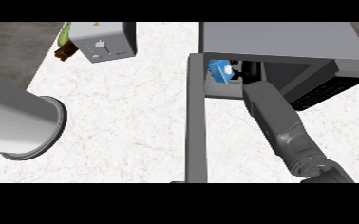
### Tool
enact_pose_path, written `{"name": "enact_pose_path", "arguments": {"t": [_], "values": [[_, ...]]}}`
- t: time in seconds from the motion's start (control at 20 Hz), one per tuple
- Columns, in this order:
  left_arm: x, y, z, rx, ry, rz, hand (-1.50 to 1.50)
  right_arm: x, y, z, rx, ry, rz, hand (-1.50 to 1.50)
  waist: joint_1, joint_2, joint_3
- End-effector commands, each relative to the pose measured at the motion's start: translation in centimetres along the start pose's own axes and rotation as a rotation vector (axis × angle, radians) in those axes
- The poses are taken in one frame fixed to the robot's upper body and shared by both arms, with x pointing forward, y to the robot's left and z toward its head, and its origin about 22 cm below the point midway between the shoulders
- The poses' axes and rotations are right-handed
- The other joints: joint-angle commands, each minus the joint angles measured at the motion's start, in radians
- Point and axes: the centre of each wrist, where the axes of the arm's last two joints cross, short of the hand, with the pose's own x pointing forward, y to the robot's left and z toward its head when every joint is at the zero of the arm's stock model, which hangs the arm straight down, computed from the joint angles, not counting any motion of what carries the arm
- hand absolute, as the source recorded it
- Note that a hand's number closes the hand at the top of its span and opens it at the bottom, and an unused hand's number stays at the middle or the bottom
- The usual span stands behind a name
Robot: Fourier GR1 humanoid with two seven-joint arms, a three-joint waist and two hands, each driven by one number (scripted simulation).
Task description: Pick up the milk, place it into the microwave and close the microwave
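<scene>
Milk (pixel 220 70) sits inside the microwave (pixel 280 38) at one o'clock; right hand (pixel 247 72) beside it, fingers unreadable, door (pixel 196 123) open.

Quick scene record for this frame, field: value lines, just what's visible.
milk: blue carton inside the microwave opening
microwave door: open, swung out toward the view's lower edge
right hand: black, reaching into the cavity beside the milk; fingers unclear
left hand: not in view
toaster: grey, upper left on counter
grey cylinder: at left edge
</scene>
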Motion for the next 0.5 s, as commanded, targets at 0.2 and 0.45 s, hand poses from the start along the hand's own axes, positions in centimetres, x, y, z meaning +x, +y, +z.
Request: {"name": "enact_pose_path", "arguments": {"t": [0.2,0.45], "values": [[-0.9,-0.4,-1.1,-0.021,-0.013,0.000,-1.50,2.7,1.4,-2.5,-0.080,-0.060,0.269,1.50,0.020,0.009,-0.001],[-0.4,-0.1,-2.0,-0.048,-0.038,0.008,-1.50,0.7,-0.5,-1.6,-0.157,-0.008,0.315,1.50,0.031,0.023,0.002]]}}
